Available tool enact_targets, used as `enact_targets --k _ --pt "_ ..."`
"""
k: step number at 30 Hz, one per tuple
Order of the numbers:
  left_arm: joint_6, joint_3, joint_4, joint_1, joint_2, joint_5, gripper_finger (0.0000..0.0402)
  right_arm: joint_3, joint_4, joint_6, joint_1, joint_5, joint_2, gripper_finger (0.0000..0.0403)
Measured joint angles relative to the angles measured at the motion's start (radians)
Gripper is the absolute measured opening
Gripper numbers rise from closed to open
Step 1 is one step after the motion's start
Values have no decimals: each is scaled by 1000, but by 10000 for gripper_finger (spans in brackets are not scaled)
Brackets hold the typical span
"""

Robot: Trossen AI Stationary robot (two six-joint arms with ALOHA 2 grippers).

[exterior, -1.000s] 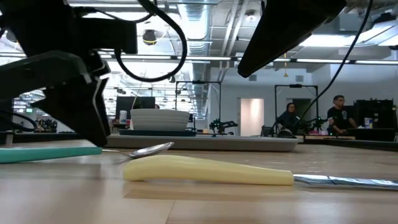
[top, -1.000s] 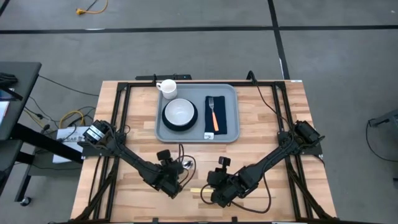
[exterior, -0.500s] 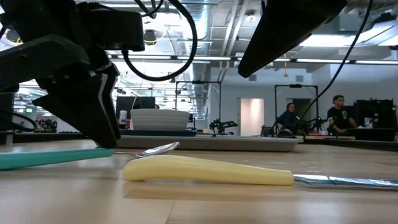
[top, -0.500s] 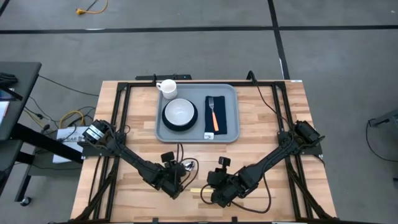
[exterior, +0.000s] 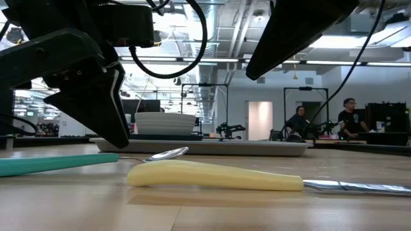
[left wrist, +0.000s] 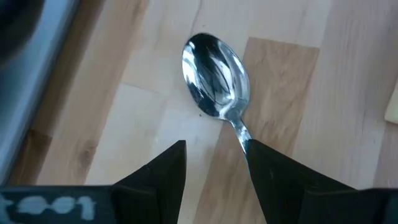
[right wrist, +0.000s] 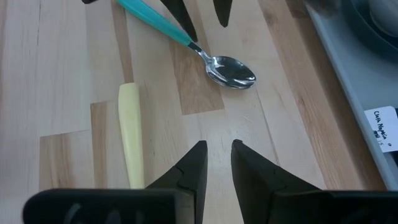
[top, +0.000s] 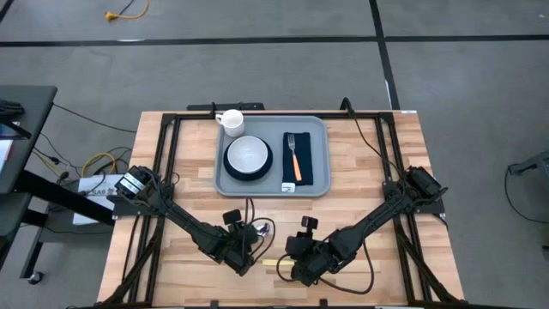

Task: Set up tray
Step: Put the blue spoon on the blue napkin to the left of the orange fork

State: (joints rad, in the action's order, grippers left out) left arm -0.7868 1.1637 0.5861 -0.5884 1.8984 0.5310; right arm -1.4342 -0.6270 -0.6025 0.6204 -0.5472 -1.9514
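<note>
The light grey-blue tray lies at the table's far middle with a white bowl on a dark plate, a navy napkin bearing an orange-handled fork, and a white mug at its far-left corner. A teal-handled spoon lies flat on the wood near the front, its bowl toward the tray. My left gripper is open and low over the spoon's handle. A yellow-handled knife lies beside it. My right gripper hovers near the knife, narrowly open, touching nothing. My left gripper comes down from above at a slant, fingers spread. One finger stands on the spoon's neck, where the steel meets the teal handle; the other finger stands to the side on bare wood. The spoon lies flat on the table, its handle hidden under the gripper.
Bare wood lies between the tray's near rim and the grippers. The knife's blade points toward the table's right. Black frame rails run along both table sides. People sit in the room far behind the table.
My left gripper has moved a little toward the table's right and the spoon's bowl end, staying low. The spoon has slid and turned slightly with it: its bowl has shifted toward the right and the teal handle now lies at a slant.
</note>
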Motion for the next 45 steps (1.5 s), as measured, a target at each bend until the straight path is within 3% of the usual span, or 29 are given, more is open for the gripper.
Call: enact_targets --k 5,10,15,33,38,45 --pt "-12 0 -19 1 0 8 160 0 0 0 0 0 0 66" --pt "-20 1 -86 1 0 -91 160 0 0 0 0 0 0 66" --pt "-78 1 -70 1 0 -115 160 0 0 0 0 0 0 66" --pt "-109 -109 -178 48 -5 -174 158 0 7 0 0 1 0 66" --pt "-25 -116 -191 53 -4 -180 122 0 8 0 0 1 0 66" --pt "117 -117 -224 50 -2 -185 23 0 39 0 -8 0 0 66"
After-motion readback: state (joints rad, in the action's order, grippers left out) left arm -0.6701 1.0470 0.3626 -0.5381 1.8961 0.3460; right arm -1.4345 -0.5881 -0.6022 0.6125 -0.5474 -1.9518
